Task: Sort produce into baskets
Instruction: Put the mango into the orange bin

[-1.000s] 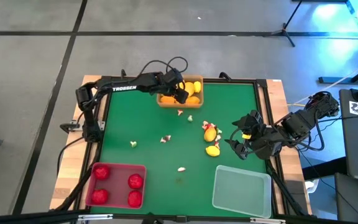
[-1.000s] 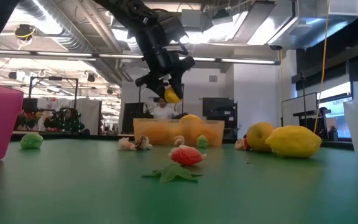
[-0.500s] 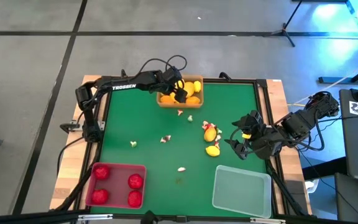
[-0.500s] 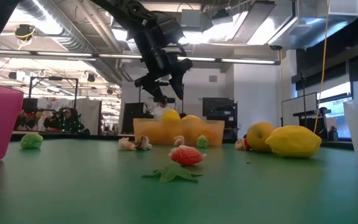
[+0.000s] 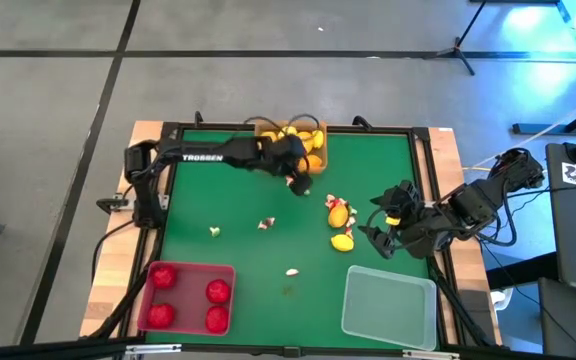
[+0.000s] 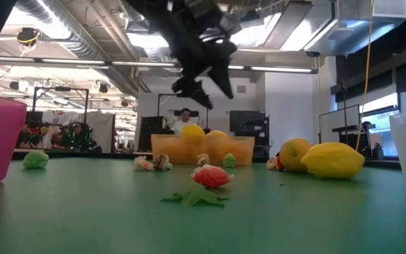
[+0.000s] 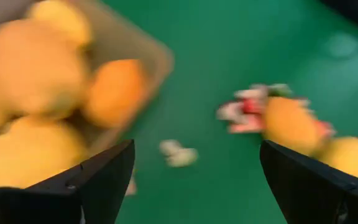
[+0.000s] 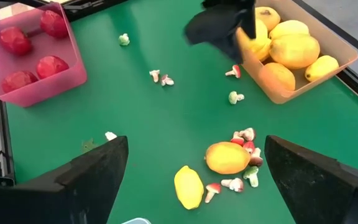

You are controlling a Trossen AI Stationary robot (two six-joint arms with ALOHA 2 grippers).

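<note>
Four red fruits (image 5: 188, 297) lie in the red basket (image 5: 187, 296) and the orange basket (image 5: 293, 143) holds yellow ones. Two yellow fruits (image 5: 340, 226) and small bits (image 5: 266, 223) remain on the worktop (image 5: 238, 200); the clear basket (image 5: 389, 305) is empty. The left end effector (image 5: 299, 181), wide and empty, hangs beside the orange basket; the right end effector (image 5: 376, 226) waits wide near the yellow fruits.

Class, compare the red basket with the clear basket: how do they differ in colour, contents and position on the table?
The red basket is translucent red; the clear basket is whitish and see-through. The red basket holds four red round fruits; the clear basket holds nothing visible. In the high view the red basket sits at the table's near-left corner, the clear basket at the near-right. Both are shallow rectangular trays of similar size.
</note>
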